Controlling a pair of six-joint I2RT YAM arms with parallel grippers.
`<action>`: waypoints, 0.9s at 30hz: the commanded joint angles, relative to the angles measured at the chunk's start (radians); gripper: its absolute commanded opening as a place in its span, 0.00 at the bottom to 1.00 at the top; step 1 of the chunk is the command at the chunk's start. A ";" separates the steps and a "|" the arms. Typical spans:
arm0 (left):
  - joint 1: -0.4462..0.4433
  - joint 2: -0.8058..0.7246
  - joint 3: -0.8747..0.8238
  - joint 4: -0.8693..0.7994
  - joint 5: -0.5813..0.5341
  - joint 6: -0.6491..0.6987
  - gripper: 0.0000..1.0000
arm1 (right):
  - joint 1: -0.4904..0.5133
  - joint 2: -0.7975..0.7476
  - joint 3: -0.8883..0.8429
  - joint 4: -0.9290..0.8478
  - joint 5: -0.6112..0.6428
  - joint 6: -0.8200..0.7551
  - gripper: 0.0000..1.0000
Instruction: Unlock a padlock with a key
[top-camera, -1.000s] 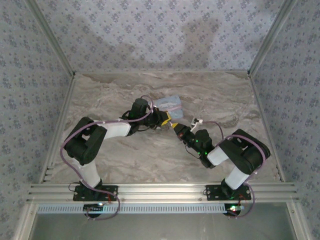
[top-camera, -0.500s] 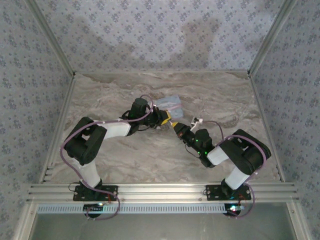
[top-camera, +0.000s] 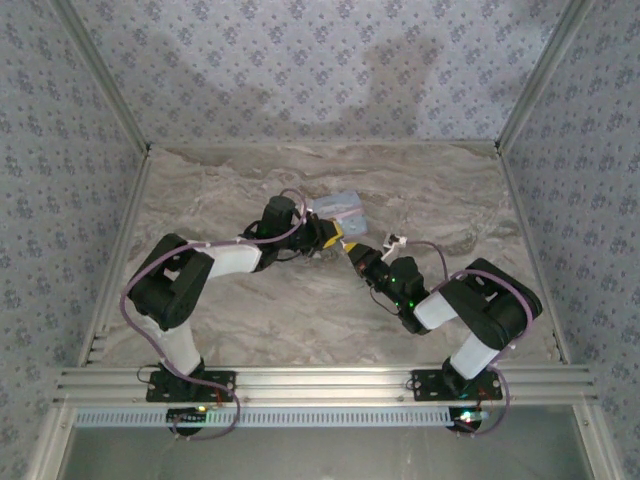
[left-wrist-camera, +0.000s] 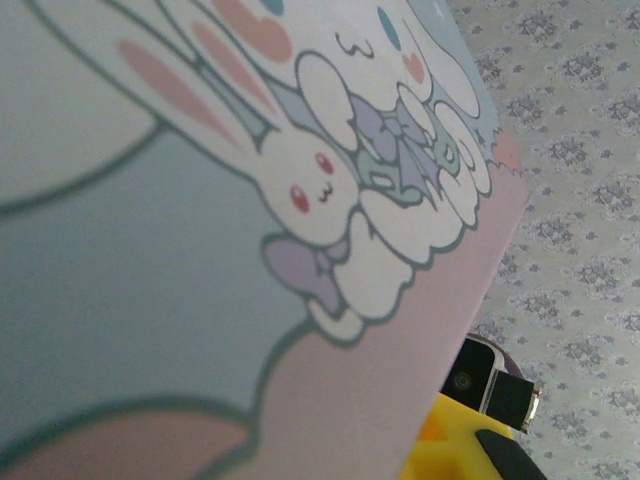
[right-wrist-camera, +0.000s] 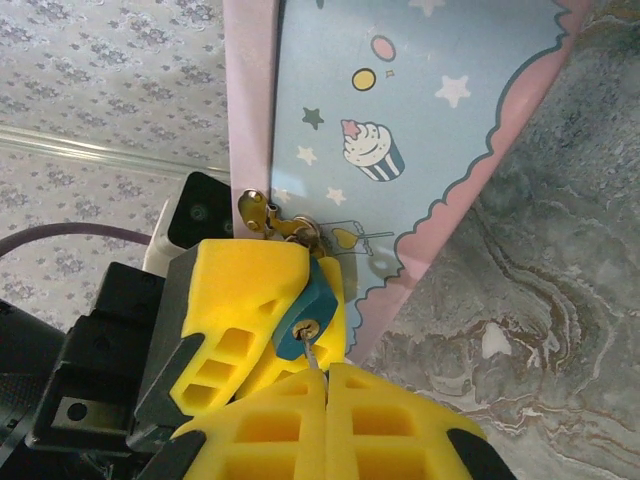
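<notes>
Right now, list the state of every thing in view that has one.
Tin: lid appears shut.
Padlock: on the tin's hasp; locked or not, unclear.
Key: tip in the keyhole.
Left gripper: shut on the padlock.
Right gripper: shut on the key.

The padlock (right-wrist-camera: 310, 303) sits mostly buried between the left jaws, with only a blue-grey sliver showing. Past its thin shaft, the key (right-wrist-camera: 312, 348) vanishes between the right jaws. Beyond the left jaws, the tin (left-wrist-camera: 150, 250) is sharp but cut off.
</notes>
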 joint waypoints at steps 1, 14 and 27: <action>-0.013 -0.016 -0.001 0.045 0.038 -0.010 0.00 | -0.003 -0.024 0.014 -0.016 0.039 0.004 0.00; -0.018 -0.008 0.000 0.060 0.045 -0.017 0.00 | -0.006 -0.005 0.032 0.040 0.003 0.029 0.00; -0.025 -0.005 -0.003 0.073 0.048 -0.020 0.00 | -0.004 0.013 0.055 0.043 -0.015 0.071 0.00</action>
